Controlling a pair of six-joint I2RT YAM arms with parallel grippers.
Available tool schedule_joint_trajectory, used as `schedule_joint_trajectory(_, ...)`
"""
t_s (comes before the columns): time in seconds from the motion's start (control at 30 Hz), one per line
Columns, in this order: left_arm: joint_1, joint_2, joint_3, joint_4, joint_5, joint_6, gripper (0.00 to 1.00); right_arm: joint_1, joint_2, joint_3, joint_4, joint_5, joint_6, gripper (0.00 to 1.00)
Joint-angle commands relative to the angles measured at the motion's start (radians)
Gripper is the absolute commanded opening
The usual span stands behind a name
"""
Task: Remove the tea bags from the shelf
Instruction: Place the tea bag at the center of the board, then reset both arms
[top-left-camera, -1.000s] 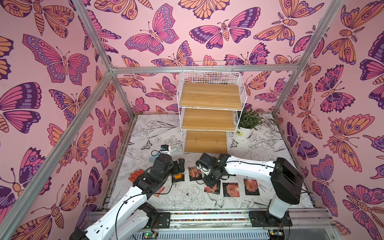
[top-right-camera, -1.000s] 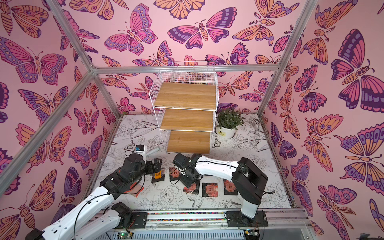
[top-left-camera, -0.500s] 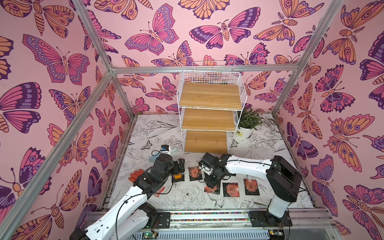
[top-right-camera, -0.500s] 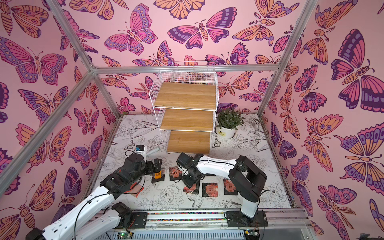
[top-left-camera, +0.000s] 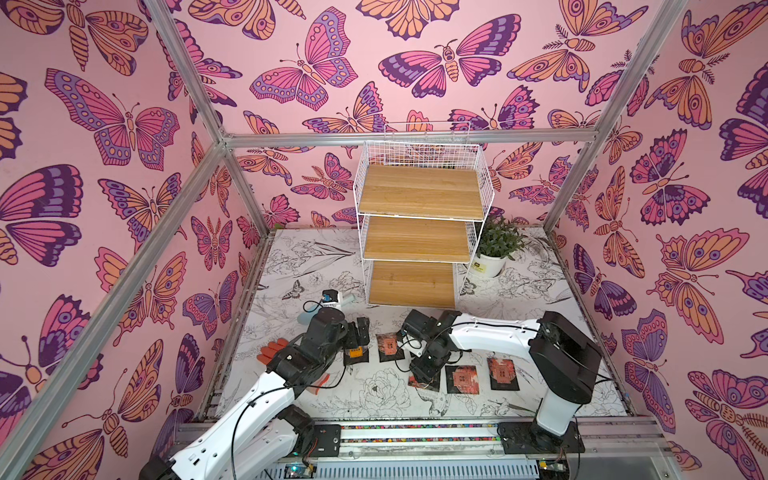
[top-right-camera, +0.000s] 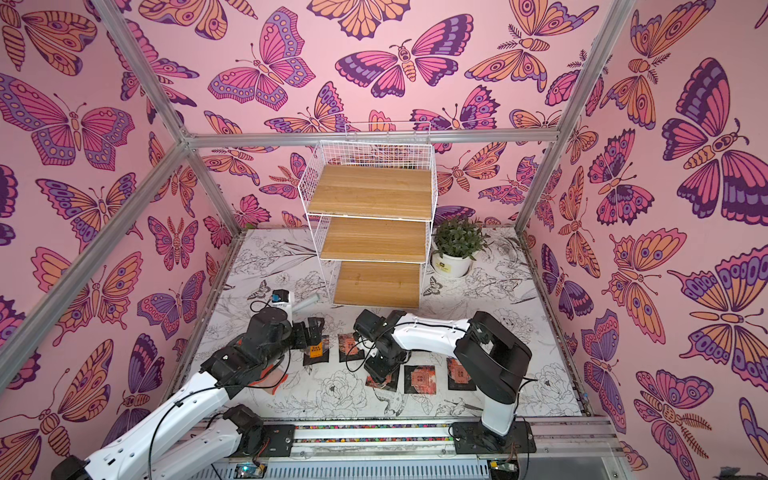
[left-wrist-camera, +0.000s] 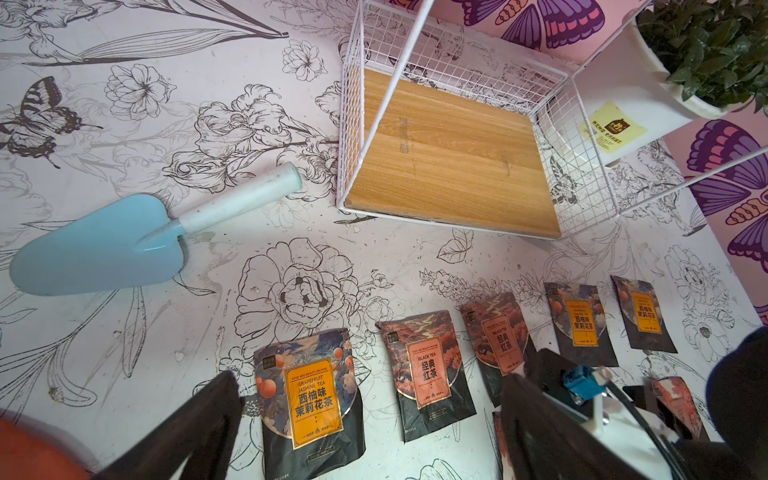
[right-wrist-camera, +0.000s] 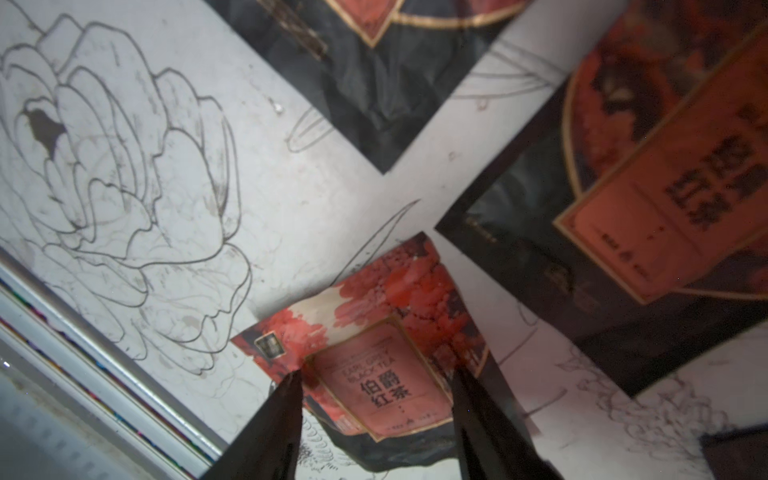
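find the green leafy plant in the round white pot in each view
In a top view: green leafy plant right of the white wire shelf.
In a top view: plant, same spot.
Left wrist: plant behind the shelf's wire frame.
Right wrist: not in it.
Shared landmark, except right wrist: lowest wooden board.
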Motion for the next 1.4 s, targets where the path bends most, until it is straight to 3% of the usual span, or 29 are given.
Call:
schedule_joint_trajectory(0.0,-0.005,0.004,0.018,-0.021,-0.017,-0.001,1.0,0.013,0.03,0.015,-0.06,-0.042,-0.038,0.62)
schedule_joint_trajectory(0.27,-0.007,-0.007,0.017,-0.029,-0.023,0.005,1.0,0.021,-0.034,0.021,-0.065,0.023,-0.028,0.61)
schedule_joint_trajectory(0.47,-0.005,-0.015,0.058,-0.066,-0.065,0.052,1.0,0.021,-0.227,0.038,-0.021,0.197,0.019,0.61)
schedule_joint_trajectory(0.57,-0.005,-0.03,0.071,-0.066,-0.1,0.085,1.0,0.021,-0.412,-0.008,0.058,0.407,0.055,0.65)
schedule_joint_trajectory(0.6,-0.004,-0.035,0.074,-0.064,-0.115,0.095,1.0,0.021,-0.473,-0.034,0.093,0.488,0.072,0.72)
schedule_joint_trajectory(0.63,-0.004,-0.042,0.079,-0.06,-0.14,0.111,1.0,0.02,-0.543,-0.072,0.133,0.621,0.095,1.0)
schedule_joint_trajectory(0.77,0.0,-0.079,0.054,0.066,-0.336,0.256,1.0,-0.051,-0.817,-0.231,0.221,1.102,0.233,0.99)
schedule_joint_trajectory(0.87,0.035,-0.065,-0.031,0.342,-0.538,0.418,1.0,-0.198,-1.016,-0.404,0.354,1.28,0.272,0.99)
schedule_joint_trajectory(0.97,0.11,0.02,-0.155,0.755,-0.541,0.649,1.0,-0.41,-1.18,-0.643,0.686,1.191,0.104,0.99)
schedule_joint_trajectory(1.0,0.151,0.076,-0.16,0.815,-0.529,0.666,1.0,-0.48,-1.213,-0.708,0.765,1.158,0.077,0.99)
schedule_joint_trajectory(1.07,0.242,0.195,-0.119,0.774,-0.479,0.595,1.0,-0.618,-1.219,-0.749,0.772,1.111,0.129,0.99)
schedule_joint_trajectory(1.13,0.312,0.336,-0.086,0.775,-0.474,0.528,1.0,-0.755,-1.164,-0.756,0.766,1.018,0.146,0.99)
schedule_joint_trajectory(1.2,0.338,0.443,-0.14,0.979,-0.52,0.548,1.0,-0.82,-1.08,-0.756,0.821,1.002,0.132,0.99)
schedule_joint_trajectory(1.27,0.356,0.556,-0.221,1.204,-0.459,0.587,1.0,-0.854,-0.984,-0.756,0.896,0.999,0.118,0.99)
schedule_joint_trajectory(1.37,0.388,0.662,-0.303,1.345,-0.344,0.576,1.0,-0.879,-0.822,-0.752,1.035,0.944,0.082,0.99)
